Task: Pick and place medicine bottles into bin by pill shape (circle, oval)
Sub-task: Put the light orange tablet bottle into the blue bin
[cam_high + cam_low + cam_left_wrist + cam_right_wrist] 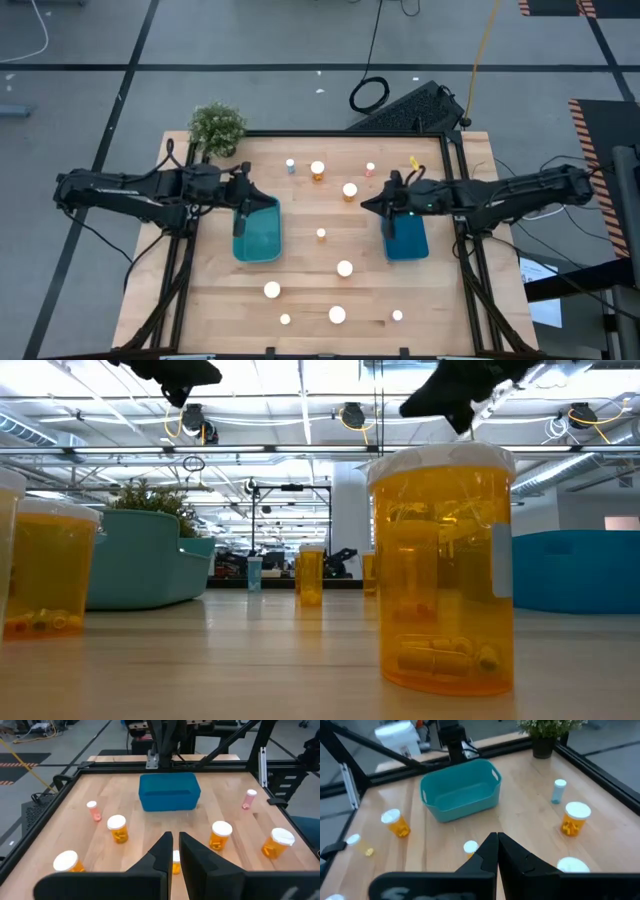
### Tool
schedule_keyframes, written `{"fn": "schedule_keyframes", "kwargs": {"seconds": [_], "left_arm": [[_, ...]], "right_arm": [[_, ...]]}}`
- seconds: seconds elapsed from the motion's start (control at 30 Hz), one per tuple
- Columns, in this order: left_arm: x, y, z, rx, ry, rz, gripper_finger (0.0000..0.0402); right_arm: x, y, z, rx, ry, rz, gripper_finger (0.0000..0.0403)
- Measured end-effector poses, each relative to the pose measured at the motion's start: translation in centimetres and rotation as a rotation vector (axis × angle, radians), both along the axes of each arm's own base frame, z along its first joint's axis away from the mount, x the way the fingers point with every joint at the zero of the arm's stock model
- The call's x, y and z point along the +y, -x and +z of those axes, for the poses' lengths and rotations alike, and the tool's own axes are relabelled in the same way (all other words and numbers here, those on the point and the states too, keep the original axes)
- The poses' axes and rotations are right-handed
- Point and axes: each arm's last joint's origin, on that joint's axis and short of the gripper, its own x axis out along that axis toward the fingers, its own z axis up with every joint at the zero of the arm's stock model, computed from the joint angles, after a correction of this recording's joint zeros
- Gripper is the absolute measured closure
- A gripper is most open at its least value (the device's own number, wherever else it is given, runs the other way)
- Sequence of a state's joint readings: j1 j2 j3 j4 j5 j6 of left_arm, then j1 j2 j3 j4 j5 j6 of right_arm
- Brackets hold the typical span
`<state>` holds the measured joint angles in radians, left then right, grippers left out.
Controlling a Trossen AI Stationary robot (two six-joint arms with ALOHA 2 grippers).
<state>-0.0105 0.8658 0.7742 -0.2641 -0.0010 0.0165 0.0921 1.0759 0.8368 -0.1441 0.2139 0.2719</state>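
Note:
Several medicine bottles with white caps stand upright on the wooden table: amber ones (318,170) (349,191) (345,268) (337,315), a small pale blue one (290,166) and a pink one (370,169). My left gripper (247,196) hangs shut above the far edge of the teal bin (257,232) and holds nothing. My right gripper (366,206) is shut and empty too, in the air just left of the blue bin (407,238). In the left wrist view a small bottle (175,861) shows on the table below my fingertips (176,845).
A potted plant (217,127) stands at the table's far left corner. A black frame rail (345,134) runs around the table. In the low view a large amber bottle (442,570) with oval pills stands close to the near edge, and another amber bottle (45,568) stands at its left.

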Motion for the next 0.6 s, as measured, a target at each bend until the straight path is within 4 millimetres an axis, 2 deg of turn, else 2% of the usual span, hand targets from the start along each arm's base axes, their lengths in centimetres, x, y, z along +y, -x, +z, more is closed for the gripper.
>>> {"fn": "schedule_keyframes", "kwargs": {"seconds": [0.17, 0.27, 0.47, 0.6], "left_arm": [[0.0, 0.0, 0.0, 0.001, 0.001, 0.000, 0.0366], [0.0, 0.0, 0.0, 0.003, -0.002, -0.002, 0.0366], [0.0, 0.0, 0.0, 0.002, -0.025, -0.010, 0.0366], [0.0, 0.0, 0.0, 0.001, -0.030, -0.012, 0.0366]], "right_arm": [[-0.2, -2.3, 1.2, 0.133, 0.070, -0.039, 0.0403], [-1.1, -3.6, 2.0, 0.173, 0.096, -0.093, 0.0403], [-4.2, -5.4, 2.9, 0.312, 0.068, -0.190, 0.0401], [-6.6, -6.2, 2.8, 0.412, 0.026, -0.214, 0.0377]]}}
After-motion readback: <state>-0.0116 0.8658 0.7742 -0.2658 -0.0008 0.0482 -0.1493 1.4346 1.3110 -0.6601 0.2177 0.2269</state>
